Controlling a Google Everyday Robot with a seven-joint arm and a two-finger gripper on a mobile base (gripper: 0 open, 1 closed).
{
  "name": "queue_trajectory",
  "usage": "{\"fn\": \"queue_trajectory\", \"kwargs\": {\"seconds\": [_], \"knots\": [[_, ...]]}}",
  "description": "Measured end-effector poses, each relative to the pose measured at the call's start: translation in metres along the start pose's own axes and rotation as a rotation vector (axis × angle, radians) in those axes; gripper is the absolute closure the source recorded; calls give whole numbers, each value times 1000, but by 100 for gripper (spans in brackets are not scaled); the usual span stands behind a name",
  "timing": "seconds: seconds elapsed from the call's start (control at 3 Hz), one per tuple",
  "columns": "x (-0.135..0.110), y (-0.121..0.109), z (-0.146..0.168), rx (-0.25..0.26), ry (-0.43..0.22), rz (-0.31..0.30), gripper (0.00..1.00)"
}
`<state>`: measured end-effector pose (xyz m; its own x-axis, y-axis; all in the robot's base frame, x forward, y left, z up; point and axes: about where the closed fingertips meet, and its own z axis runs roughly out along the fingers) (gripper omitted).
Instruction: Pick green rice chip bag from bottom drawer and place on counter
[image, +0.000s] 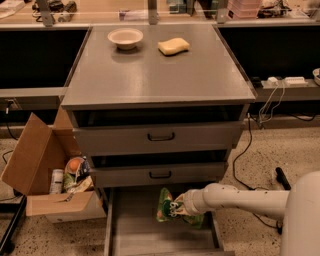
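Sideways, arm (240, 197) outstretched, pincer (177, 206) clamped on green rice chip bag (163, 202) above bottom drawer (140, 231).

Lab (cabled benches (100, 9); pincer (175, 206) over drawer (150, 235))

The arm (240, 197) reaches across level from the lower right; its tool (181, 205), low down, clamps the green rice chip bag (165, 204).

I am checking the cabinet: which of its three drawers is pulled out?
The bottom drawer: its tray floor lies exposed, while the two drawers above show only fronts with black handles. The gripper holds the green bag over it.
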<state>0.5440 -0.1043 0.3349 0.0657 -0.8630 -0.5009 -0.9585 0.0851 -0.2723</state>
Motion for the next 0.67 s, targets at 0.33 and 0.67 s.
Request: {"fn": "queue_trajectory", "kwargs": {"seconds": [0.33,0.67], "knots": [[-4,1,-2,-2,-31,0,100],[-50,12,-53,-7,-136,-99,100]]}}
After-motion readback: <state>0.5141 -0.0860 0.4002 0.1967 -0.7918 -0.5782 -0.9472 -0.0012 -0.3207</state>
